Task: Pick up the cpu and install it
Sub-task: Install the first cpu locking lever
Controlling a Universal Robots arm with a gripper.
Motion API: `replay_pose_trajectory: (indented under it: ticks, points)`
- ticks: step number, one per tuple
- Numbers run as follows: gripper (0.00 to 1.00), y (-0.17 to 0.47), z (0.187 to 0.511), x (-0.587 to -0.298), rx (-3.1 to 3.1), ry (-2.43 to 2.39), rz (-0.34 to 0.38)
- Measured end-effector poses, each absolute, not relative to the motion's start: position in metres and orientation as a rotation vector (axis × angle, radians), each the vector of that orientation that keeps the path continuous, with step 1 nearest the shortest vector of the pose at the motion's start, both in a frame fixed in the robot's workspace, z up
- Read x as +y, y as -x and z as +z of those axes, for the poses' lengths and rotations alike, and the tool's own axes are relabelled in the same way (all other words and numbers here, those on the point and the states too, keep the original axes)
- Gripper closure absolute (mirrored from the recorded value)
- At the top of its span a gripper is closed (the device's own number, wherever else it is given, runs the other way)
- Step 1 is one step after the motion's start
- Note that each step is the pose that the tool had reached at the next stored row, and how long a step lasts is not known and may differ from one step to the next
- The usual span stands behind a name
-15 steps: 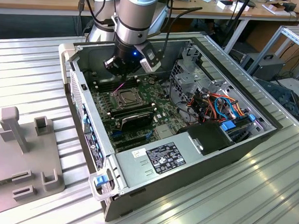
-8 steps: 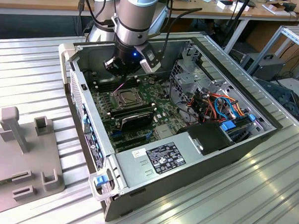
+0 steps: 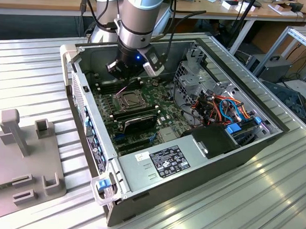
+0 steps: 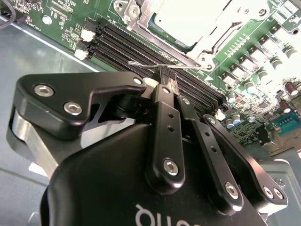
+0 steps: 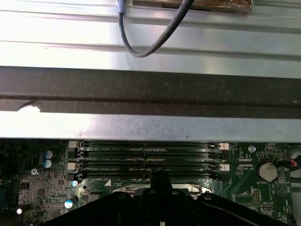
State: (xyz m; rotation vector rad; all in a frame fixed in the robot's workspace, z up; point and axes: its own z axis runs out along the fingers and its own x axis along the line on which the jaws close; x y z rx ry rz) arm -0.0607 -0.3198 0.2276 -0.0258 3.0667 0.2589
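My gripper (image 3: 123, 75) hangs inside the open computer case, over the motherboard's far edge by the memory slots (image 5: 150, 157). In the second wrist view its black fingers (image 4: 162, 96) are closed together, and their tips meet a thin wire lever (image 4: 141, 64) beside the socket. The cpu (image 4: 181, 19) shows as a pale flat square lying in the socket under the shiny hinged frame (image 4: 214, 35). In the exterior view the socket (image 3: 129, 99) sits just in front of the gripper. Nothing else is between the fingers. The gripper's black tip (image 5: 160, 181) hovers over the socket edge.
A long black expansion card (image 3: 137, 120) stands just in front of the socket. The drive cage and coloured cables (image 3: 219, 104) fill the exterior view's right side of the case, with the power supply (image 3: 166, 160) at its front. A grey fixture (image 3: 24, 154) lies outside at the left.
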Motion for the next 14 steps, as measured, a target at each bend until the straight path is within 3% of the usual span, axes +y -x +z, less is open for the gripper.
replay_pose_trajectory:
  ticks: [14]
  points:
    - [0.89, 0.0571, 0.2209, -0.3199, 3.067, 0.026, 0.259]
